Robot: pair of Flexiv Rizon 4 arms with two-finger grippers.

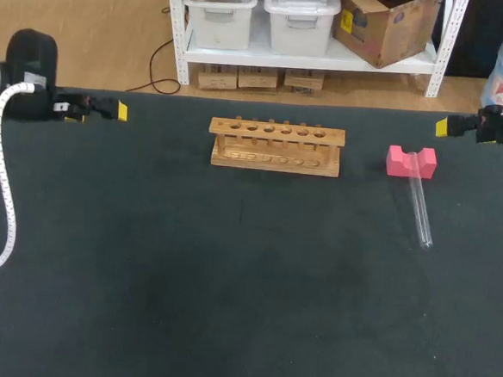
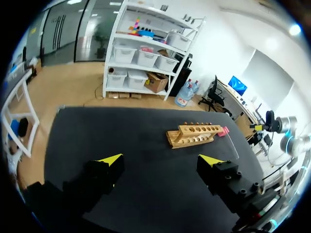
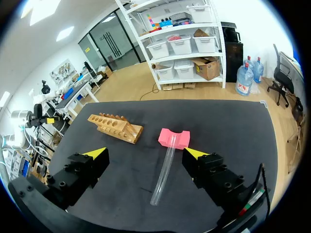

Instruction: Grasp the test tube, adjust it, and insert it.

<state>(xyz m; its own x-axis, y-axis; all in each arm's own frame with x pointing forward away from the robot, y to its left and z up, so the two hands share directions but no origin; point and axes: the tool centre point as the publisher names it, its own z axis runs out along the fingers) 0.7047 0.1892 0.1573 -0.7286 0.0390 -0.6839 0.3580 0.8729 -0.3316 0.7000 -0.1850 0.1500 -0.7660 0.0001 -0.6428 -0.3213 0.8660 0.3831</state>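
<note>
A clear glass tube lies on the matte black table at the right side, one end resting in the notch of a pink block, the rest slanting out toward the robot. A little way to its left stands a pale wooden rack, its top bar drilled with a row of round holes.

The right gripper hangs above the table, fingers spread wide and holding nothing. Its view shows the tube's rounded end just ahead. The left gripper is just as wide open and empty, well away from the rack. From there the tube is only a faint line beyond the rack, with the block peeking out beside it
</note>
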